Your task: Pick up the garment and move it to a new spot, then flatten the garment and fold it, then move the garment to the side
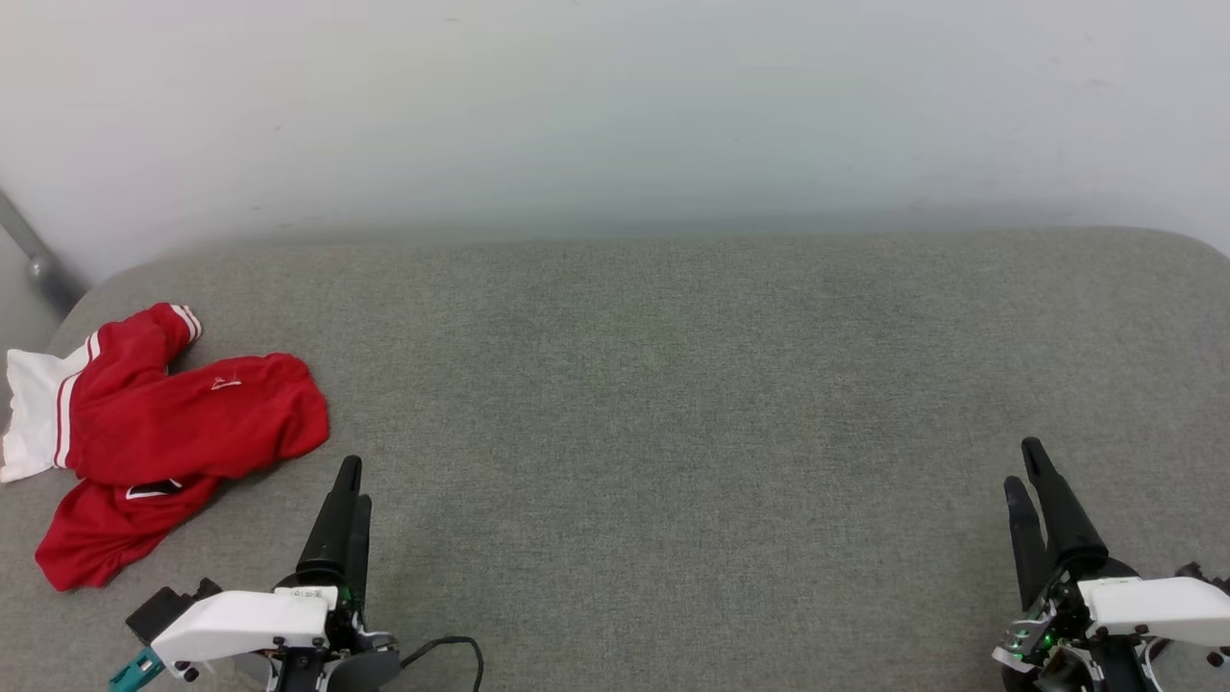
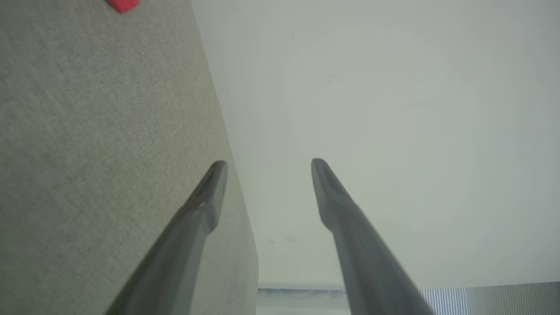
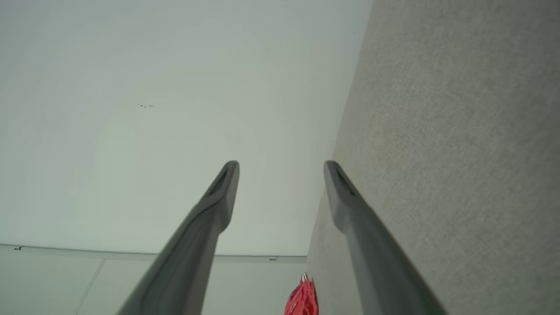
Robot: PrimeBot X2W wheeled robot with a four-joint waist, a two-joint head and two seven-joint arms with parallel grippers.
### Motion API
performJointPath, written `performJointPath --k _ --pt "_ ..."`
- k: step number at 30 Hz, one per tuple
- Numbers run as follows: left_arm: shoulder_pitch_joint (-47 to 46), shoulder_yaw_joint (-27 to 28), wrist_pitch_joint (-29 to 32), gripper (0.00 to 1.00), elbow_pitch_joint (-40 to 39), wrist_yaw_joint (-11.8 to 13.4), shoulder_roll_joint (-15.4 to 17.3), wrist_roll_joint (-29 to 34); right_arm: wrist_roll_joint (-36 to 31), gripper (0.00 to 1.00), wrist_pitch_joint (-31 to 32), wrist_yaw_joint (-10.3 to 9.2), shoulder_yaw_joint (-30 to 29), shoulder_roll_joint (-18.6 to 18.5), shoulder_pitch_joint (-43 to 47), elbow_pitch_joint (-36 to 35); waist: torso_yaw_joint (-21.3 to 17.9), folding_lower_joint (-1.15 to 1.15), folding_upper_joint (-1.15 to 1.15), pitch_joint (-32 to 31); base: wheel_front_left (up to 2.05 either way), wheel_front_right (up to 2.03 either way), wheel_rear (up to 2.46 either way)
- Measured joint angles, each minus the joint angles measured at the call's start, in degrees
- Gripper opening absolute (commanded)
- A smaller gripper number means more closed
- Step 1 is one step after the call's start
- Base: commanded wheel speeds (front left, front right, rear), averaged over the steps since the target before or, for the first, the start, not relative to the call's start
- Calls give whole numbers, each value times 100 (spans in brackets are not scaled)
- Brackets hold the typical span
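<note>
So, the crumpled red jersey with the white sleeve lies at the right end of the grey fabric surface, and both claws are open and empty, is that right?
Not quite: the head view shows the crumpled red jersey at the left end of the grey fabric surface. The left claw and right claw are open and empty.

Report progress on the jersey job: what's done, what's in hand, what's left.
Done: nothing visible; the garment lies crumpled, unfolded, at the grey surface's left edge. In hand: nothing; the left gripper and right gripper hover with jaws open and empty, not touching it. Left: pick up, move, flatten, fold, set aside.
</note>
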Motion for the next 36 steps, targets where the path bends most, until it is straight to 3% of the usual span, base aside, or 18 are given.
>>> performJointPath --k 10,22,36 --pt "-16 -247 -247 100 -289 120 2 1417 -1132 100 -249 0 113 -70 1 -114 10 0 0 -1 0 0 0" --pt "-38 -645 -515 100 -494 425 7 3220 -3205 100 -349 0 87 -83 5 -479 15 0 0 -6 0 0 0" --pt "-78 -850 -776 100 -565 888 221 4684 -4789 100 -313 0 221 -75 136 -857 25 0 0 -15 0 0 0"
